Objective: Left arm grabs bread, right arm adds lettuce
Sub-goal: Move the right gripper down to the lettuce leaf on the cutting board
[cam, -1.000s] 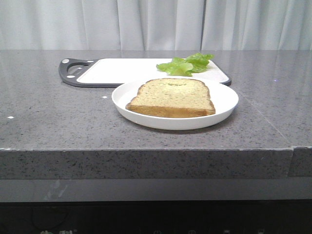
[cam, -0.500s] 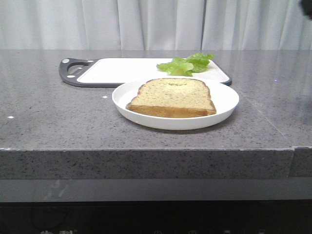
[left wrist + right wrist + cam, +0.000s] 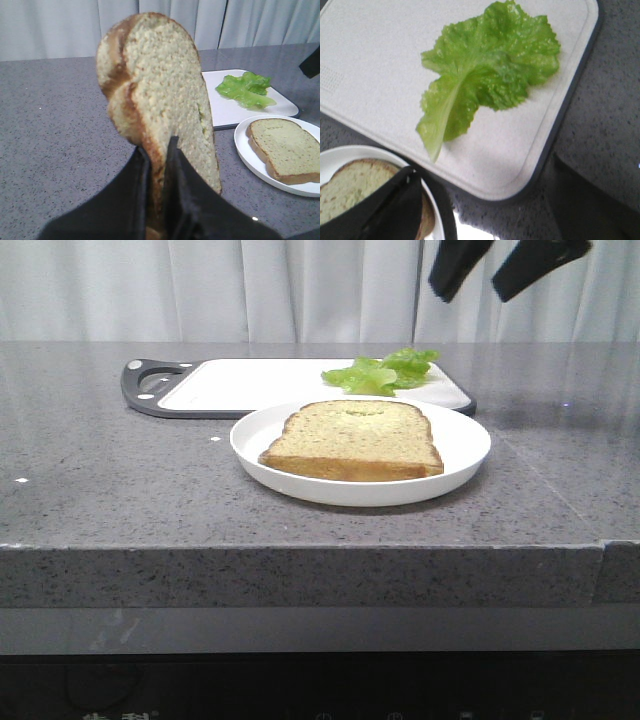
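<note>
1. Left arm (image 3: 159, 192): jaws clamped on the bread (image 3: 155, 100), slice held upright & clear of the counter, well left of the plate, prob. so its face stays free until the filling is down. Not seen in front view.
2. Cutting board (image 3: 250, 385) at back w/ the lettuce (image 3: 382, 373) flat near its right end, untouched; easy top-down grab.
3. Plate (image 3: 462, 445) just in front of board holds a second slice (image 3: 352, 440) lying flat, the base for the leaf.
4. Right arm (image 3: 505, 268) hangs above & right of lettuce, jaws apart, empty; looks lined up to descend.
</note>
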`<move>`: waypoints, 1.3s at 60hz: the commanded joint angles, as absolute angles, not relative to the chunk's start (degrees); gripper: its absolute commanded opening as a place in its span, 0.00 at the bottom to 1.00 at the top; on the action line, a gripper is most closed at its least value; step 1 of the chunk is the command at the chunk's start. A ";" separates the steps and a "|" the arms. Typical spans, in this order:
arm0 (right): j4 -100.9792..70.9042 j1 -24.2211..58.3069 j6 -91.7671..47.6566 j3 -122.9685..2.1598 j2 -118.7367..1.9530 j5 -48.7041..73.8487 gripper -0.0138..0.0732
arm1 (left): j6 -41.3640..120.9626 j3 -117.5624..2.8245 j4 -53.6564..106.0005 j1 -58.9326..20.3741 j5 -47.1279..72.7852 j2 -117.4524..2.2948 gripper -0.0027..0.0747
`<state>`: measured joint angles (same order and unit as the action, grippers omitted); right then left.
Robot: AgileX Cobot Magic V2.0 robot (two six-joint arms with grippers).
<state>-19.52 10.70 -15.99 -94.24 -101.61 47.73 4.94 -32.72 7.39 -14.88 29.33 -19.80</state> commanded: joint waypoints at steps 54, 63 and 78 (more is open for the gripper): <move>-17.00 10.90 -21.88 -126.43 -124.52 52.59 0.78 | 4.74 -34.19 7.80 -14.81 24.48 -20.28 0.01; -17.11 11.32 -23.36 -126.43 -124.52 50.93 0.78 | 4.74 -34.19 7.80 -14.81 24.48 -20.28 0.01; -16.98 11.57 -26.13 -126.43 -124.56 52.27 0.78 | 4.74 -34.19 7.80 -14.81 24.25 -20.28 0.01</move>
